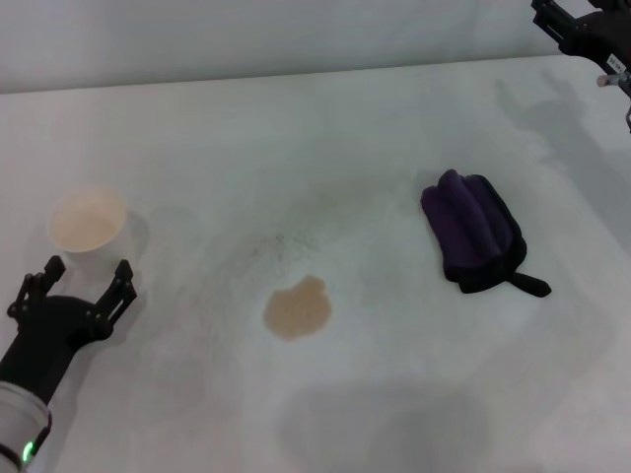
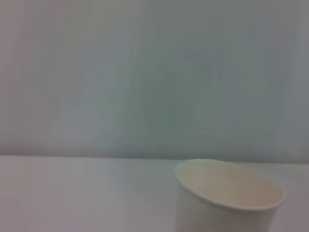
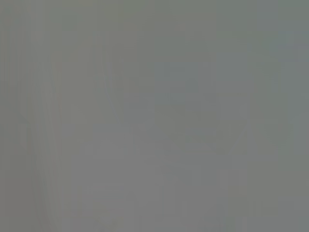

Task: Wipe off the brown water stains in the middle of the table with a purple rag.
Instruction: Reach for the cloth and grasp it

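Head view: the purple rag (image 1: 474,231) sat on the table (image 1: 394,118), right of the brown water stains (image 1: 298,307), long axis running toward the near-right, strap trailing nearest. It looked soft and light, so I'd pinch the thick middle. The left gripper (image 1: 86,276) was spread open just near of a paper cup (image 1: 87,221); the right gripper (image 1: 582,30) hovered far right, fingers unclear.

Left wrist view: only the cup (image 2: 229,198).

Right wrist view: probably just blank grey.

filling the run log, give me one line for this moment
stage: rag not yet picked | purple rag on table, right of brown water stains | left pincer open near cup | right pincer far right corner
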`<action>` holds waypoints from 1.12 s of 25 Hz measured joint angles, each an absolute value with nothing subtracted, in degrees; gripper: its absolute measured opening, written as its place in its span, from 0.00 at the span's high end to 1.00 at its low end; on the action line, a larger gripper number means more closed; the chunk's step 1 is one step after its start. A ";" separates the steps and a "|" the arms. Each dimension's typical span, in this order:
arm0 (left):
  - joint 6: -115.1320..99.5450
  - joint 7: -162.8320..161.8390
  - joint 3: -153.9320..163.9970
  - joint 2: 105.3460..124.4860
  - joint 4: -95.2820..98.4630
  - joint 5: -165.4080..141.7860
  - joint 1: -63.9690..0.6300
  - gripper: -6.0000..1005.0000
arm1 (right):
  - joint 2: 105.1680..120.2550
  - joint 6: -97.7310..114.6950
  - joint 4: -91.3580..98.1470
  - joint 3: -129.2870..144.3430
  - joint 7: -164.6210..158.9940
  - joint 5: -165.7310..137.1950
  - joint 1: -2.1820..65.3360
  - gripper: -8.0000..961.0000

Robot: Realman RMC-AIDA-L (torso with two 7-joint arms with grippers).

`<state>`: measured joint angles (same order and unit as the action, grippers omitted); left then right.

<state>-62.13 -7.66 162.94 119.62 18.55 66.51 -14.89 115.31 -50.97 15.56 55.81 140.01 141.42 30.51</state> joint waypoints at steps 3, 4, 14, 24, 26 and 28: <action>-63.62 -7.65 162.96 119.58 19.11 65.07 -13.55 0.12 | 115.31 -50.98 15.57 55.94 140.01 141.42 30.31 0.13; -64.55 -7.65 162.95 119.55 19.38 64.50 -12.83 0.12 | 115.31 -50.98 15.71 56.30 140.01 141.42 30.17 0.13; -78.52 -8.06 162.80 119.51 19.44 64.21 -6.28 0.12 | 112.30 -47.44 22.00 67.99 125.98 133.29 29.20 0.13; -79.70 -10.26 162.12 119.25 16.45 69.58 -8.55 0.12 | 111.68 -52.55 52.49 71.33 73.19 67.82 28.92 0.13; -79.73 -10.28 162.10 119.19 15.82 70.83 -9.44 0.12 | 114.06 -55.99 61.72 71.42 64.79 53.49 27.58 0.13; -79.74 -10.28 162.08 119.18 14.91 71.85 -10.44 0.12 | 115.44 -59.08 69.51 73.02 58.39 43.21 26.21 0.13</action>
<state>-79.74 -10.28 162.08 119.18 14.91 71.85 -10.44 115.44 -59.08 69.51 73.02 58.39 43.21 26.21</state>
